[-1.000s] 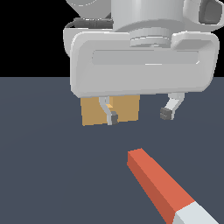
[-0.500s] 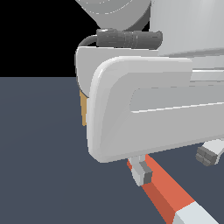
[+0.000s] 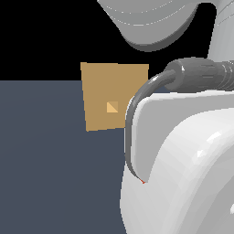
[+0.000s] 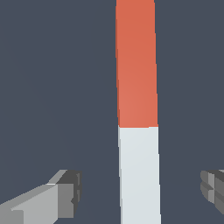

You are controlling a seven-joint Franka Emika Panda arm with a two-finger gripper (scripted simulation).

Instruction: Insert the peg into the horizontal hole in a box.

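One bar matters here: the peg (image 4: pixel 136 113) lies flat on the dark surface (image 4: pixel 52 87), and in the wrist view it runs straight through the gap between the tool's fingers (image 4: pixel 65 194), its long axis crossing the line from one finger to the other at a right angle. The white-grey half sits between the fingers, and the orange-red half stretches away from the tool (image 4: pixel 139 192). The fingers stand wide apart, each clear of the peg with bare surface showing on both sides, so the tool has hold of nothing. The coming move looks to be a short drop and a squeeze across the white half.

Outward from the peg, the box (image 3: pixel 114 96) stands well apart on the surface, its face turned to the exterior view, with the hole (image 3: pixel 112 107) at its centre unobstructed.

Compared with half a second ago, the arm has swung lower and closer to the exterior camera, now hiding almost all of the peg there and uncovering the box.
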